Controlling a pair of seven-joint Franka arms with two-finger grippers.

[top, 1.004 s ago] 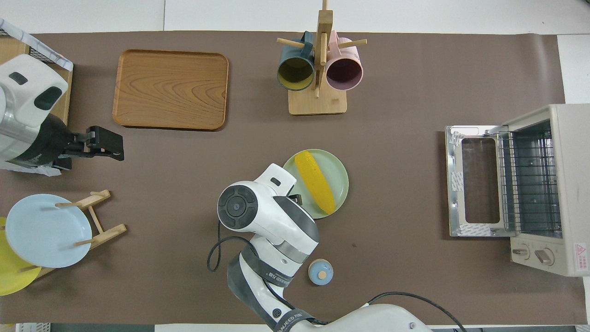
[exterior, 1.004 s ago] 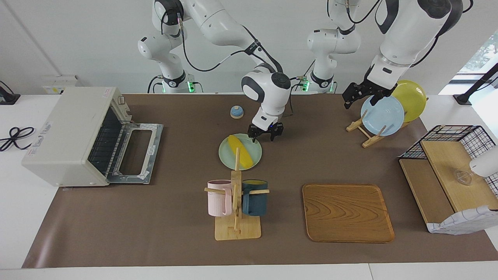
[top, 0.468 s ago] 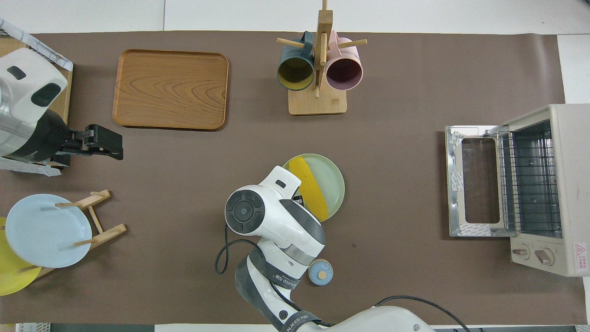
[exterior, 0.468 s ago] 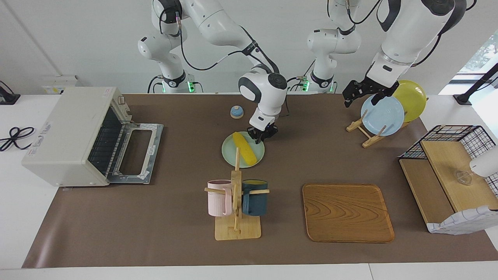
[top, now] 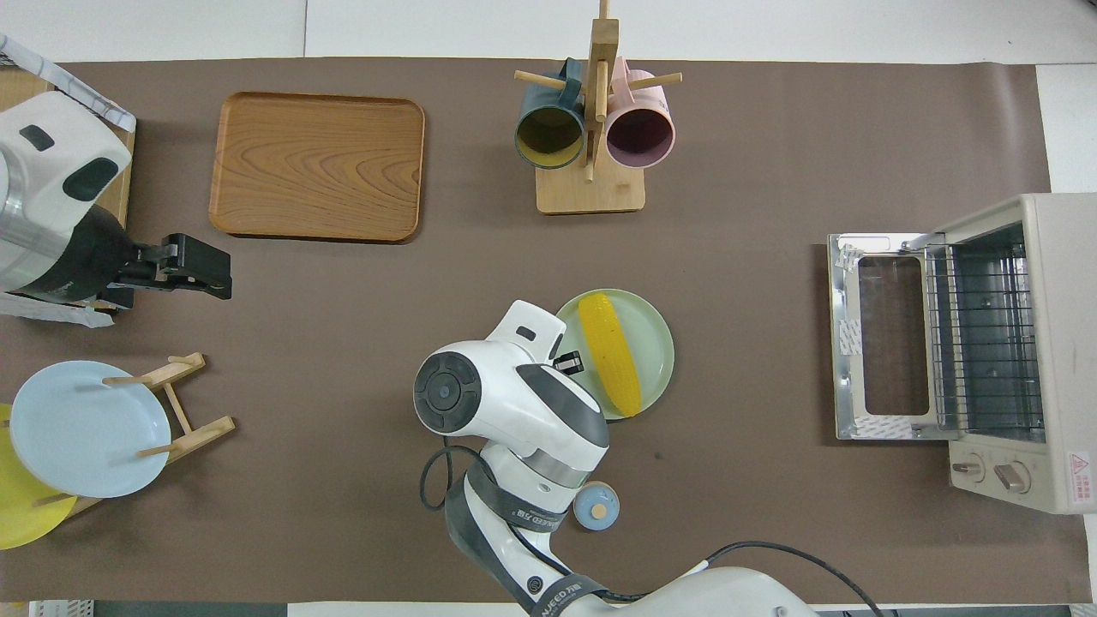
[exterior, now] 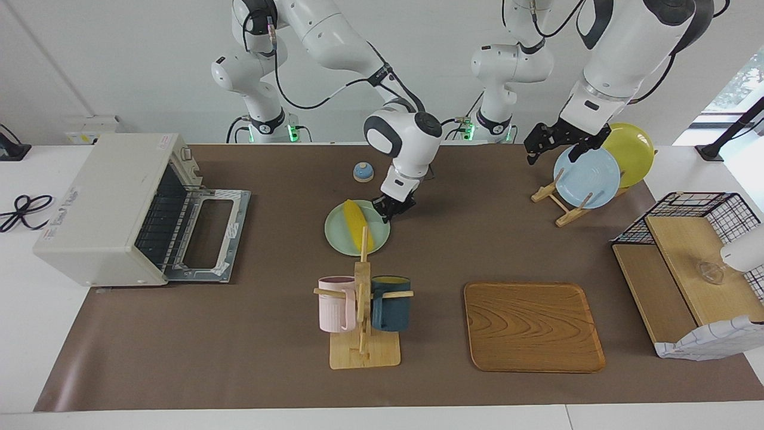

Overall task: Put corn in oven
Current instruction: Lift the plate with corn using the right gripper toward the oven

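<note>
The yellow corn (exterior: 357, 224) (top: 610, 367) lies on a pale green plate (exterior: 340, 230) (top: 656, 343) mid-table. My right gripper (exterior: 391, 209) (top: 568, 364) is down at the plate's rim on the side toward the left arm's end and is shut on that rim. The cream oven (exterior: 101, 203) (top: 1058, 343) stands at the right arm's end with its door (exterior: 209, 233) folded down flat and the wire rack showing. My left gripper (exterior: 552, 149) (top: 199, 267) hangs open and waits above the blue plate (exterior: 588, 176) in its rack.
A wooden mug stand (exterior: 363, 310) with a pink and a dark blue mug stands farther from the robots than the green plate. A wooden tray (exterior: 533, 325) lies beside it. A small blue knob (exterior: 363, 172) sits nearer the robots. A wire shelf (exterior: 686, 263) fills the left arm's end.
My right gripper came down to the green plate's rim and shut on it. Plate and corn have since slid toward the oven. The left arm has barely moved.
</note>
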